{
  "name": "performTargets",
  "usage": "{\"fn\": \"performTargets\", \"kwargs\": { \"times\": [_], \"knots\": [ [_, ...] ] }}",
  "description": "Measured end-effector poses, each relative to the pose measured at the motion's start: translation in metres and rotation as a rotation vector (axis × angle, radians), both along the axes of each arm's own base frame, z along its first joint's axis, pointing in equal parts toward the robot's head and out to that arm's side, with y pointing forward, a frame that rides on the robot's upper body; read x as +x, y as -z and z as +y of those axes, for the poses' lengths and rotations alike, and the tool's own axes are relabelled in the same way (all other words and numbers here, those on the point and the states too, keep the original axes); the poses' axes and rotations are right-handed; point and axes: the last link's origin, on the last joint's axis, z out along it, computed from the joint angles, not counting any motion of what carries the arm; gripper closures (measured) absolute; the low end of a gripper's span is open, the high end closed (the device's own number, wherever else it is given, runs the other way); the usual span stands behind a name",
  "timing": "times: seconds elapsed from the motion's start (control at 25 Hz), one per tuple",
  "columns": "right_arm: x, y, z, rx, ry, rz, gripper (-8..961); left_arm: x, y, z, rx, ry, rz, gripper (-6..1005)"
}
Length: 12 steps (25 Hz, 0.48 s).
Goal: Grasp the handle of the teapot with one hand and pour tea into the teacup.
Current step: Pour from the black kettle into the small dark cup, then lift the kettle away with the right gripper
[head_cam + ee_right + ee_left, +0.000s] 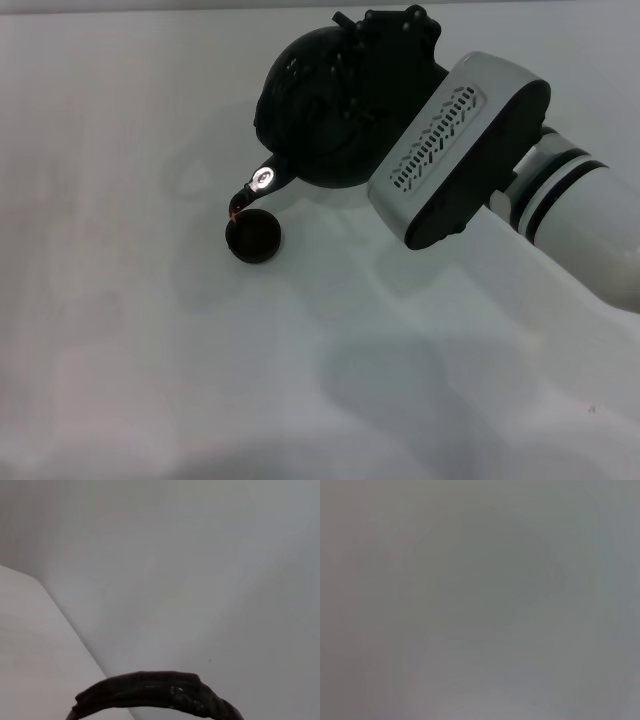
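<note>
The matte-black teapot (320, 110) hangs tilted above the white table, its spout with the silvery cap (263, 180) pointing down over the teacup (253, 238). A thin brownish stream shows at the spout's tip (236, 208), right at the cup's rim. The tiny dark teacup stands on the table just below the spout. My right gripper (395, 30) is at the top of the pot, shut on the handle, which is mostly hidden there. The ribbed black handle (150, 690) arches across the right wrist view. My left gripper is out of view.
The white tabletop (150, 350) stretches around the cup. My right arm's white wrist housing (455, 150) and forearm (590, 220) reach in from the right. The left wrist view shows only a plain grey surface.
</note>
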Motion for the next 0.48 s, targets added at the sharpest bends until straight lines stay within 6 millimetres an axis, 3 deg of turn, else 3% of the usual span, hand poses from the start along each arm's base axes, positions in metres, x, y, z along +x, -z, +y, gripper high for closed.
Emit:
{"fn": "performTargets", "kwargs": {
  "times": [0.48],
  "knots": [
    [0.0002, -0.0009, -0.0007, 0.033, -0.018, -0.027, 823, 0.0004, -0.0004, 0.001, 0.0, 0.002, 0.001, 139]
  ]
}}
